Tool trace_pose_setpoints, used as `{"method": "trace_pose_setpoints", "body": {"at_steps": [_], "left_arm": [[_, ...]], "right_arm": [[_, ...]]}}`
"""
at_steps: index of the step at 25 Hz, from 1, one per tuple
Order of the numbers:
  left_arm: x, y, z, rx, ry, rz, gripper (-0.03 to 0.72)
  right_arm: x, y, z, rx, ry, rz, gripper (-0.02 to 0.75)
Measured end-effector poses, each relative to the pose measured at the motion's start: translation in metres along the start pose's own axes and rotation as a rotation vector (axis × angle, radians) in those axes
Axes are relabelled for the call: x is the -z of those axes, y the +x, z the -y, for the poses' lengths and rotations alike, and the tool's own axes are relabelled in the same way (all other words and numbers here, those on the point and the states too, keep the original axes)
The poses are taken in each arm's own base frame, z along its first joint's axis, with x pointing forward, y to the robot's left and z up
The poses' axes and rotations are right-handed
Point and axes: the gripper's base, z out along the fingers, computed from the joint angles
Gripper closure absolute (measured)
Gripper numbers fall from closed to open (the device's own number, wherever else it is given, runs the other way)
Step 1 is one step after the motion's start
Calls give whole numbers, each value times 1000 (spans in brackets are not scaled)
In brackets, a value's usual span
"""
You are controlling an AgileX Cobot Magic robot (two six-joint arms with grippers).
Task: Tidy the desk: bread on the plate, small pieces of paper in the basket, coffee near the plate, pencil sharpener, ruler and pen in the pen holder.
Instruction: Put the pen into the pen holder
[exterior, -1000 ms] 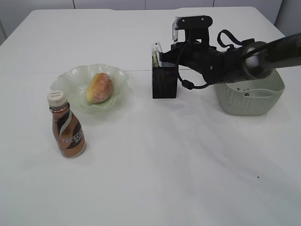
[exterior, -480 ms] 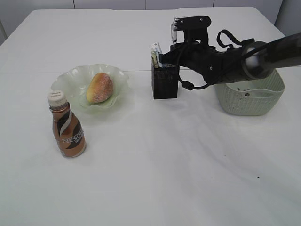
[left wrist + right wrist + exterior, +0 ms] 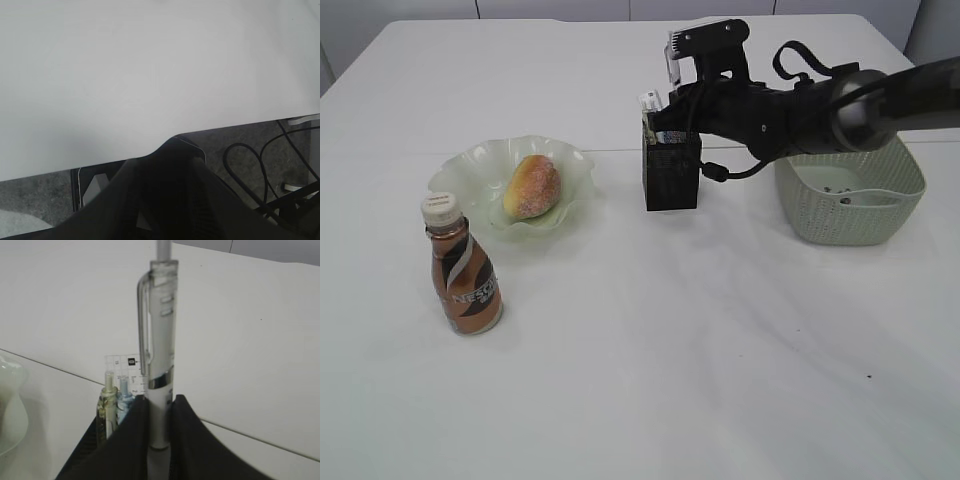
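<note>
Pen [image 3: 161,365] pinched upright between the two dark fingers [image 3: 131,440] of the right gripper [image 3: 160,437], clip turned left, raised just above the pen holder [image 3: 670,172] at the far middle of the table [image 3: 650,340]. One black, square pen holder, already carrying a clear ruler [image 3: 121,371] and two slim capped items [image 3: 107,407], one yellowish and one bluish, standing just left of the gripped pen. Cannot tell from these views whether a pencil sharpener sits inside. One pale green wavy plate [image 3: 470,170] at far left, with one bread roll [image 3: 531,186] lying in it. One coffee bottle [image 3: 463,266], brown with a cream cap, upright just near and left of the plate. One pale woven basket [image 3: 855,205] at far right, a few small dark specks on its floor, too small to identify. Right arm [image 3: 820,110] stretched from the right across the basket's far rim toward the holder, partly hiding that rim. Left gripper [image 3: 162,200] seen only as a dark blurred shape at the near table edge, over cables and floor; cannot tell whether spread or closed, nothing visibly held.
</note>
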Motion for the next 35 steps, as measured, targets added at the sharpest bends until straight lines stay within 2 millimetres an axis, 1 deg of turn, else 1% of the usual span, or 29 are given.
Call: {"method": "trace_pose_setpoints", "body": {"at_steps": [7,9,11,13,16,18,21,24,25,29,31,33,35], "left_arm": [[0,0,0,0,0,0,447],[0,0,0,0,0,0,447],[0,0,0,0,0,0,447],[0,0,0,0,0,0,447],[0,0,0,0,0,0,448],[0,0,0,0,0,0,449],[0,0,0,0,0,0,449],[0,0,0,0,0,0,447],[0,0,0,0,0,0,445],[0,-1,0,-1,-1,6,442],[0,-2,0,-11,1,24,436],[0,-3,0,-25,3,36,407],[0,-4,0,-47,2,43,347]], "right_arm": [[0,2,-1,5,-8,-42,616],[0,3,-1,5,-8,-46,599],[0,4,-1,6,-11,-54,557],[0,4,-3,1,-15,-65,478],[0,6,-4,-8,-19,-81,387],[0,5,-4,-10,-20,-92,366],[1,5,-4,-46,-23,-134,355],[8,-5,-4,-67,-34,-192,354],[12,-12,-4,-69,-38,-205,354],[34,-41,-3,-90,-63,-282,354],[48,-51,-4,-117,-84,-341,354],[63,-63,-5,-140,-106,-390,354],[79,-75,-5,-154,-128,-434,354]]}}
